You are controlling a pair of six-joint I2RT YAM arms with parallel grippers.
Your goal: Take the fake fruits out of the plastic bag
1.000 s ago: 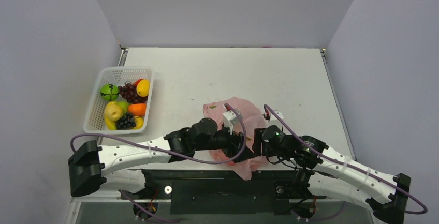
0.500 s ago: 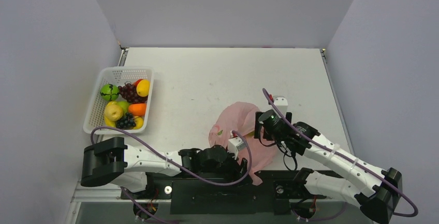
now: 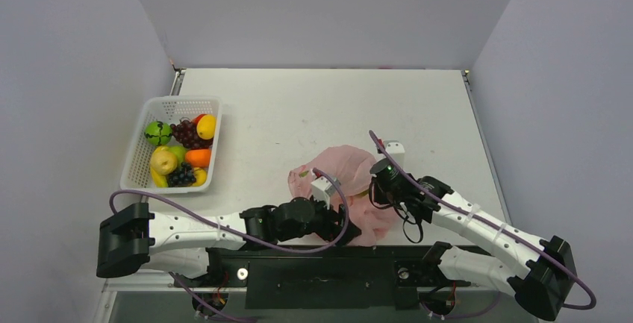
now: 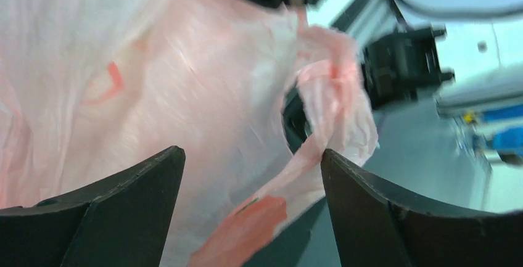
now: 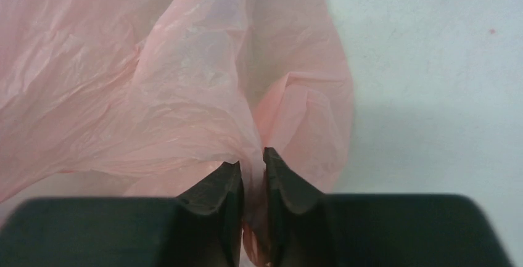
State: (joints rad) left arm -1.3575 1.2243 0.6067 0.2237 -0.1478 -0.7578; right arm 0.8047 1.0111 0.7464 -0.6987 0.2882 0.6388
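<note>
The pink plastic bag (image 3: 340, 177) lies crumpled near the table's front edge, between my two grippers. Something yellowish inside shows through its film. My right gripper (image 3: 371, 189) is at the bag's right side. In the right wrist view this gripper (image 5: 253, 156) is shut on a pinched fold of the bag (image 5: 154, 94). My left gripper (image 3: 342, 222) is at the bag's near side. In the left wrist view it (image 4: 250, 151) stands open, with bag film (image 4: 185, 82) and a loop handle (image 4: 327, 113) between its fingers, not gripped. Several fake fruits (image 3: 184, 148) lie in the white basket.
The white mesh basket (image 3: 135, 155) stands at the table's left edge. It holds a green lime (image 3: 157, 132), grapes (image 3: 184, 133), a lemon (image 3: 207, 125) and an orange (image 3: 198, 157). The black frame rail (image 3: 321, 259) runs along the near edge, just below the bag.
My right gripper has closed on a fold of the bag. The left arm swung back up from the near edge to the bag's near side, and the bag shifted a little left.
</note>
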